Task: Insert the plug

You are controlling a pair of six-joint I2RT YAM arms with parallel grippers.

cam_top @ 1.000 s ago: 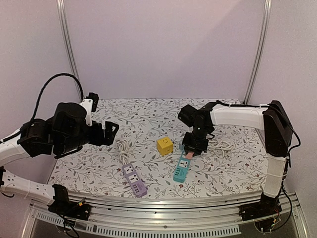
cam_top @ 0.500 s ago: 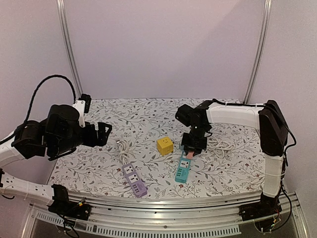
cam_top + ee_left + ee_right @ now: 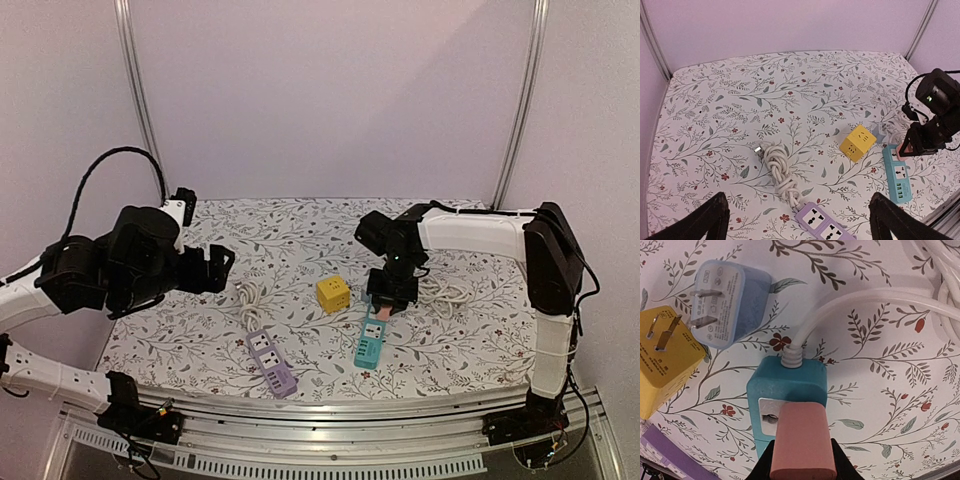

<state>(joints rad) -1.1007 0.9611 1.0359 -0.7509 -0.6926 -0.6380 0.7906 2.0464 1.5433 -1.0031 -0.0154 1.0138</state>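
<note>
The pink rounded plastic plug (image 3: pixel 803 435), clamped in the right gripper (image 3: pixel 802 467), is held directly over the cable-end socket (image 3: pixel 769 417) of the teal plastic power strip (image 3: pixel 787 382), while the left gripper (image 3: pixel 222 268) is spread open, well apart.

Nothing is reading legibly in any view. The blue charger (image 3: pixel 732 302) is showing rows of tiny grey print and small round marks on its pronged face, too small to read. The yellow cube adapter (image 3: pixel 665 360) is carrying dark fine print beside its prongs, also illegible.
</note>
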